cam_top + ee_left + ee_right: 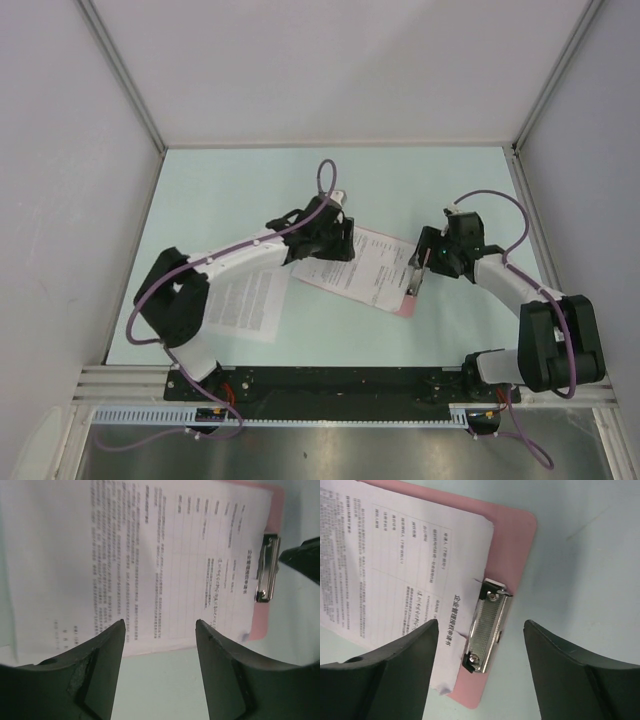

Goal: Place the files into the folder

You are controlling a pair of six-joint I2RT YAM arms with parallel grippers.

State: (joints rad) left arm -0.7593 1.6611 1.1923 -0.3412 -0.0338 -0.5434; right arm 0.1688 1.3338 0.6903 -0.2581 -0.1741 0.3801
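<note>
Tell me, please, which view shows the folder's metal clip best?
The right wrist view: the metal clip sits large in mid-frame on the folder. The left wrist view shows it smaller, near the right edge; the top view shows only a speck beside the right gripper.

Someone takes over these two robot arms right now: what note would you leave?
Left gripper: open, empty, above the white printed paper sheet on the flat pink clipboard.
Right gripper: open, empty, above the small metal clip.
Done: one sheet lies on the clipboard, its edge at the clip.
To do: second white printed sheet lies on the table beside the left arm, not yet in.
</note>
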